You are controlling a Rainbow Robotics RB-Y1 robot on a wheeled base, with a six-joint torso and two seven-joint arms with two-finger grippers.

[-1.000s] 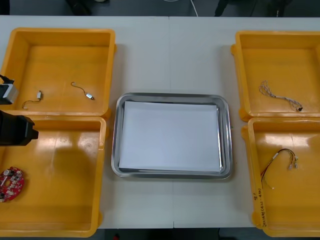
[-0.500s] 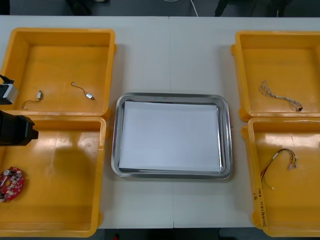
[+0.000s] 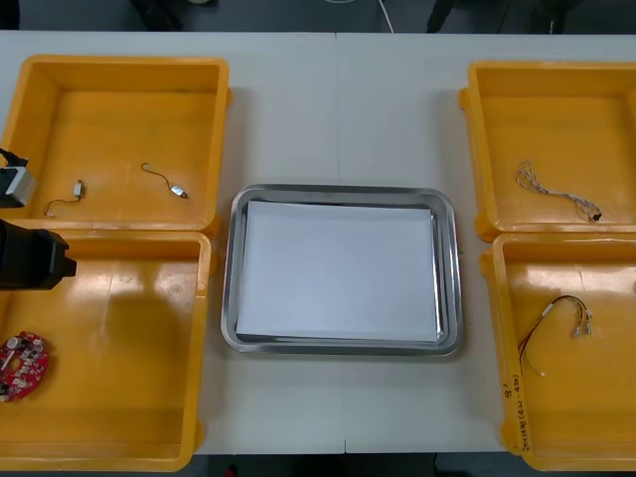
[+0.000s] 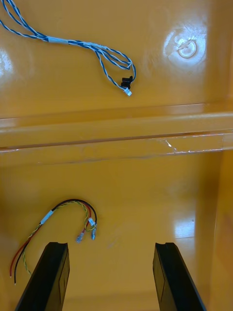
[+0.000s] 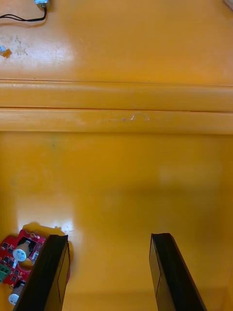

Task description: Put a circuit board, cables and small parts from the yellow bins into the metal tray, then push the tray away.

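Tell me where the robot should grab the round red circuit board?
Probably by its rim. The round red circuit board lies flat in the near left yellow bin, bumpy parts on top, so the open left gripper would best come straight down and pinch two opposite edges. The board sits beside one finger, so shift over first. The right gripper hovers over the near right yellow bin.

The round red circuit board point(image 5: 22, 252) sits partly behind the left gripper's point(image 5: 108, 243) finger; the twisted blue and white cable point(image 4: 63, 41) is cropped.
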